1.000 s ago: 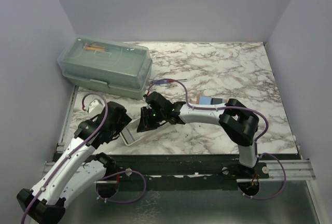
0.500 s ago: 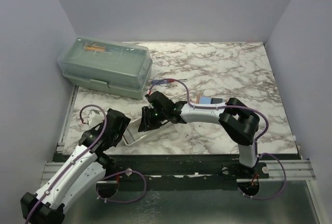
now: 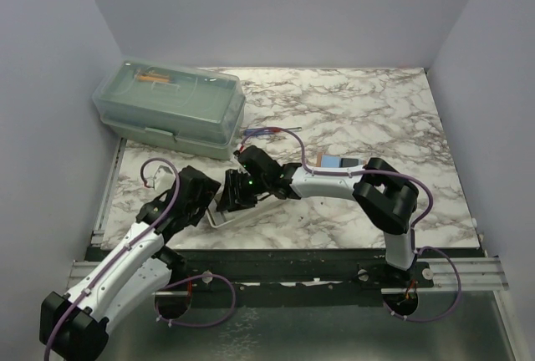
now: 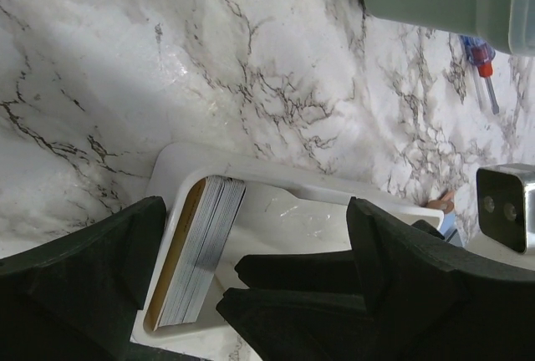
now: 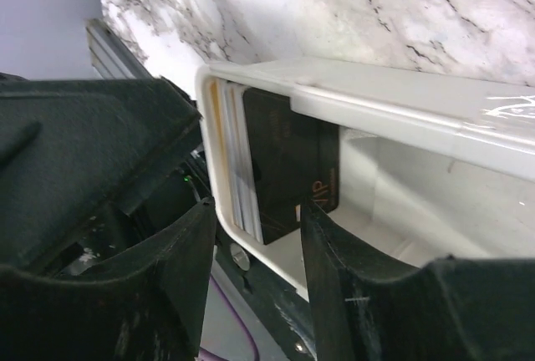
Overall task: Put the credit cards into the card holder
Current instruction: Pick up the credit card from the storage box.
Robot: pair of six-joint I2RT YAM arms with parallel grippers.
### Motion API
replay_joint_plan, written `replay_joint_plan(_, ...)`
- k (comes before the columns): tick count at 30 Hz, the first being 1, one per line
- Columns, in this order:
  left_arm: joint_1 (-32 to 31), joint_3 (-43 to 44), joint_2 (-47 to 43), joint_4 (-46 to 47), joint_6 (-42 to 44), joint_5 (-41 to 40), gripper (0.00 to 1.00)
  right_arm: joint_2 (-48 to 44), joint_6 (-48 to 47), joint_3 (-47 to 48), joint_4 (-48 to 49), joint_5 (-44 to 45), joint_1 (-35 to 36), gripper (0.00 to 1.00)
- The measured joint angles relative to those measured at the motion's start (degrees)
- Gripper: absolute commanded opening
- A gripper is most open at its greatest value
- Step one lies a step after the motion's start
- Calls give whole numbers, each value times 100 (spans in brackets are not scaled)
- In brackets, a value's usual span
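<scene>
Overhead view; wrist close-ups sharing tray (image 4: 284,219)

You are looking at a table (image 3: 368,110) whose top is white marble pattern, veined in grey and brown. Plain pale lilac-grey walls close it in on three sides: the back wall (image 3: 276,10), the left wall (image 3: 42,85) and the right wall (image 3: 493,77). A metal rail (image 3: 456,271) runs along the near edge, and a second strip (image 3: 105,198) along the left edge. Below the rail lies a dull grey sheet (image 3: 334,332), possibly a metal floor or shelf. The light is soft and even, with a faint sheen on the marble.
</scene>
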Motion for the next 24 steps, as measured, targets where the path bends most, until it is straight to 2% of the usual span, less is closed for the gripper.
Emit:
replay_joint_plan(9, 243, -155, -142, 267, 654, 573, 97, 229, 431, 127, 175, -22, 0, 50)
replay_joint_plan(16, 341, -409, -186, 393, 815, 660, 97, 461, 577, 205, 170, -66, 0, 50)
replay_joint_plan(19, 348, -485, -330, 428, 846, 662, 97, 472, 597, 208, 227, -168, -2, 46)
replay_joint_plan(24, 348, -638, -507, 498, 841, 695, 97, 487, 629, 127, 522, -356, 0, 34)
